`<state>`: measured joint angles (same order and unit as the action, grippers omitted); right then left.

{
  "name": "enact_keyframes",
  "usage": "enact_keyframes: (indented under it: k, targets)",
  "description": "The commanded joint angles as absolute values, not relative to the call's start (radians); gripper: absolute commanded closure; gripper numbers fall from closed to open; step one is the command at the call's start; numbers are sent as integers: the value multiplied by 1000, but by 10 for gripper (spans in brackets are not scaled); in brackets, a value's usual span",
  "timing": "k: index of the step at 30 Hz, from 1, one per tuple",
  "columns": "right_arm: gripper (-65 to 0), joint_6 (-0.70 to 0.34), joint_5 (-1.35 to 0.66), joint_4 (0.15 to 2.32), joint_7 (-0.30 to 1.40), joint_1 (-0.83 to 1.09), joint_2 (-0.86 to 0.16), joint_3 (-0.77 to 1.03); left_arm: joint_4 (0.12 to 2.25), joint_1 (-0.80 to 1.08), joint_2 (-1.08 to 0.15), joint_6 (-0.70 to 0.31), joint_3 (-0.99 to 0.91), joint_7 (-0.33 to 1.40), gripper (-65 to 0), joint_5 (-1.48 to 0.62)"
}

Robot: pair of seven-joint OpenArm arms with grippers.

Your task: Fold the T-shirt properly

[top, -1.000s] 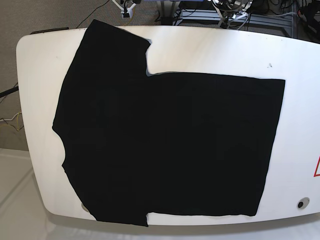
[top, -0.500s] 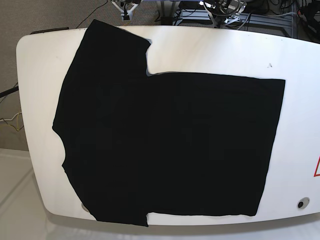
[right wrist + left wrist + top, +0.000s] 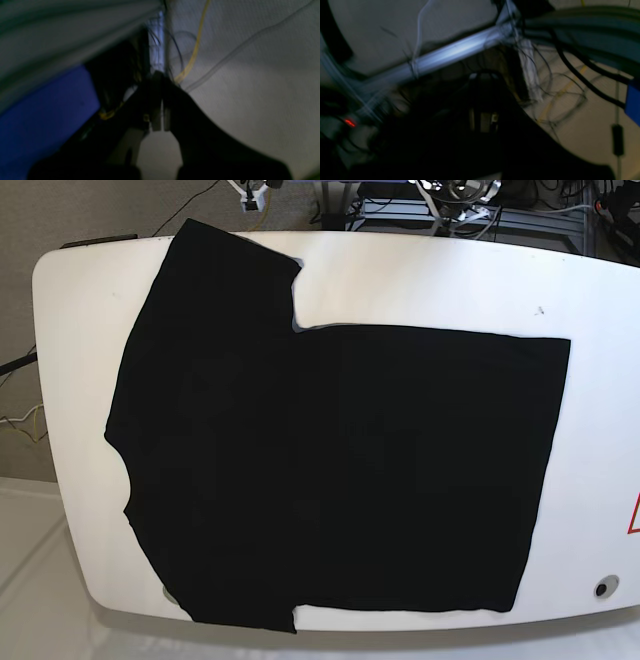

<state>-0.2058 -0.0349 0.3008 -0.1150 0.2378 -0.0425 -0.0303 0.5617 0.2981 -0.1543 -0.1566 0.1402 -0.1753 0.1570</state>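
T-shirt [image 3: 330, 470] bears no readable lettering; table [image 3: 430, 280] white.

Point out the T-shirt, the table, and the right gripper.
T-shirt [image 3: 340, 470], base view, middle of the body.
Table [image 3: 430, 280], base view, bare top.
Right gripper [image 3: 160, 80], right wrist view, at the closed fingertips.

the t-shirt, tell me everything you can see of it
The T-shirt is plain black cloth, short-sleeved, lying flat and unfolded on the white table. Its sleeves point toward the far and near table edges at the base view's left, the straight hem at the right. It covers most of the tabletop; the near sleeve reaches the table's front edge. Nothing touches it but the table.
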Motion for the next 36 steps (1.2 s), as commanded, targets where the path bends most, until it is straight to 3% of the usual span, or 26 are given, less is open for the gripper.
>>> enact_keyframes:
  k: [1, 11, 25, 36]
  targets:
    - [0, -198, -37, 333, -100, 285, -70, -28, 610, 348, -183, -149, 140, -145, 0, 155]
    - [0, -195, -38, 430, -99, 385, -99, -25, 699, 451, -197, -139, 135, -165, 0, 167]
    - [0, -190, -37, 428, -101, 381, -90, -25, 688, 470, -186, -135, 133, -197, 0, 153]
    - [0, -202, -41, 730, -74, 565, -120, -19, 972, 634, -201, -136, 101, -202, -4, 53]
